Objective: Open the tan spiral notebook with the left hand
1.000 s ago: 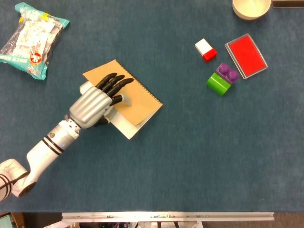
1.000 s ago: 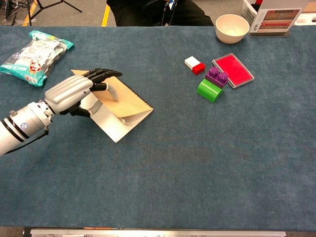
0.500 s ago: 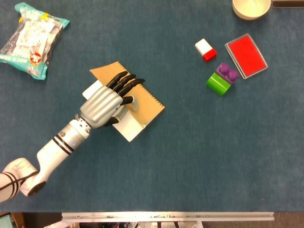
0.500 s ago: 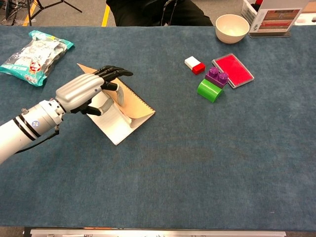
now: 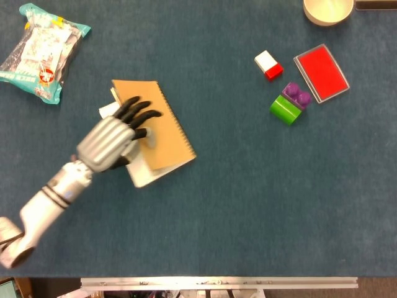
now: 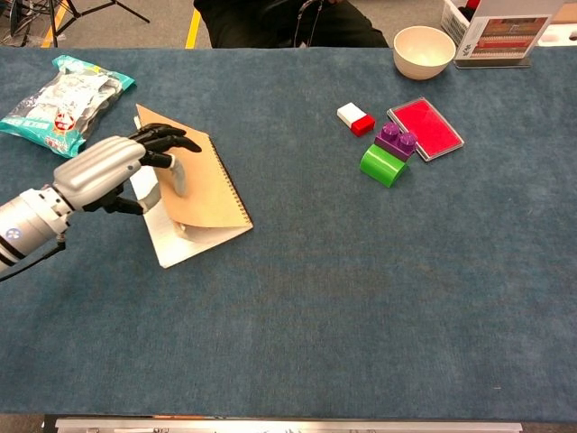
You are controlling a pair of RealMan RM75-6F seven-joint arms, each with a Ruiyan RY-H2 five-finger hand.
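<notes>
While the cover stands lifted: the tan spiral notebook (image 5: 158, 133) lies on the left half of the blue cloth table (image 5: 248, 205), its spiral edge toward the table's middle
Cover: the tan cover (image 6: 194, 185) is raised off the white pages (image 6: 176, 244) on the hand's side and slopes down to the spiral binding
Left hand: the left hand (image 5: 110, 141) has its dark fingers (image 5: 138, 115) laid over the top of the cover and its thumb tucked under the cover's lifted edge, so the cover sits pinched between them; the fingers lie slightly fanned
Left arm: the silver forearm runs from the hand to the table's lower-left corner in the head view
Right hand: neither view shows it
Snack packet: a teal and clear snack packet (image 5: 43, 49) lies at the far left corner, well apart from the notebook
Blocks: a white and red block (image 5: 268, 64), and a green block with a purple block on top (image 5: 290, 103), sit on the right half
Red tray: a flat red tray (image 5: 321, 72) lies just beside the blocks
Bowl: a cream bowl (image 6: 425, 50) stands at the far edge, with a printed card stand (image 6: 500, 34) near it
</notes>
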